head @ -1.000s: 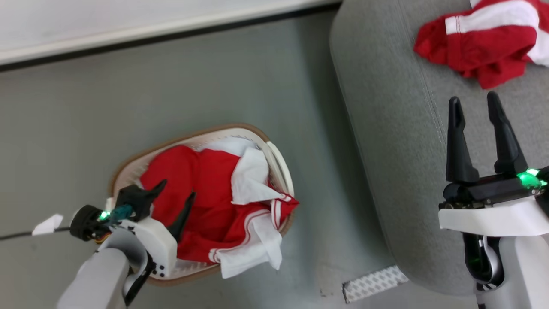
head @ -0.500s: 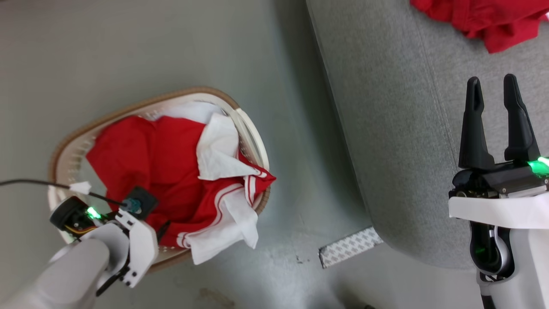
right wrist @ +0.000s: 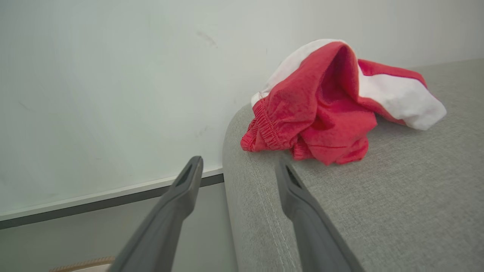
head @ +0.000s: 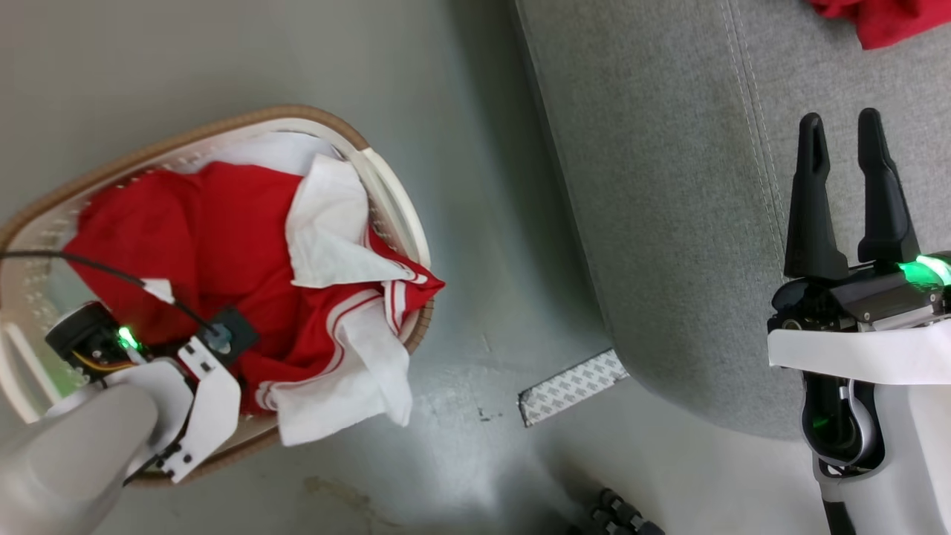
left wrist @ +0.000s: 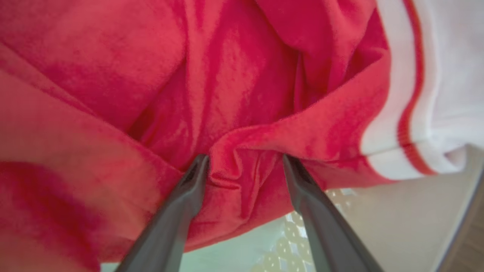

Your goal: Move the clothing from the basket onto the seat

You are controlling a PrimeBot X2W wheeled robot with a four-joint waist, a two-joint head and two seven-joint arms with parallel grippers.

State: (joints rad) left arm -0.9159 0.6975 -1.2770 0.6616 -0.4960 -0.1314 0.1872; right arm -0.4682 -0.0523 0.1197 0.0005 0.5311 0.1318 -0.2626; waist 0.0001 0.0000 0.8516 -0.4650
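Rests wide-spread left gripper (left wrist: 245,160) on clothing (left wrist: 227,75) in basket (head: 297,113), 1 fold between tips at 12 o'clock; holds right gripper (head: 839,122) wide, empty, above seat (head: 669,186).

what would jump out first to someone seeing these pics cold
The bright red clothing with white panels, heaped in the white basket on the floor at the head view's left, catches the eye first. The left gripper is pressed into it, fingers apart around a fold. Another red garment lies on the grey seat, beyond the open right gripper.
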